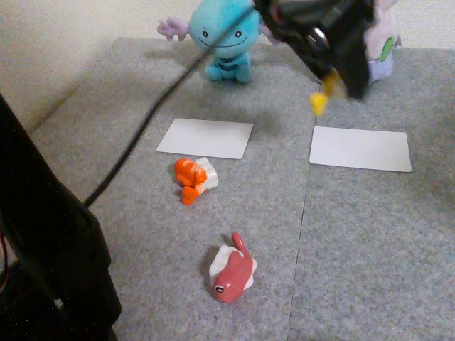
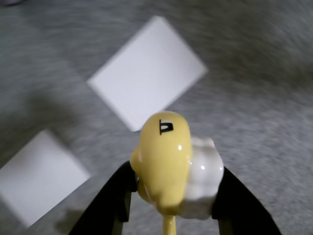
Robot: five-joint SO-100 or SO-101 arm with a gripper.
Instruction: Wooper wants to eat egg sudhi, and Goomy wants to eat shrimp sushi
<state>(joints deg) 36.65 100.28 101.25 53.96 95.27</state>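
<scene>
Closest to the wrist view lens, the small glossy toy egg sushi with yellow topping on a white rice block [image 2: 173,169] sits at lower centre, pinched by its sides between the black gripper [image 2: 171,193] fingers; it looks hard, light and slippery. Fixed view: the arm hangs blurred at upper right, sushi [image 1: 320,101] aloft between two white cards, right of the light blue Wooper plush [image 1: 222,39].

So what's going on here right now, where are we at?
The tool is shut on the egg sushi and holds it in the air above the grey mat, near Goomy. Both white cards are bare. The shrimp sushi lies on the mat in front of the card by Wooper, and a red fish sushi lies nearer the camera. Nothing has been served yet.
</scene>
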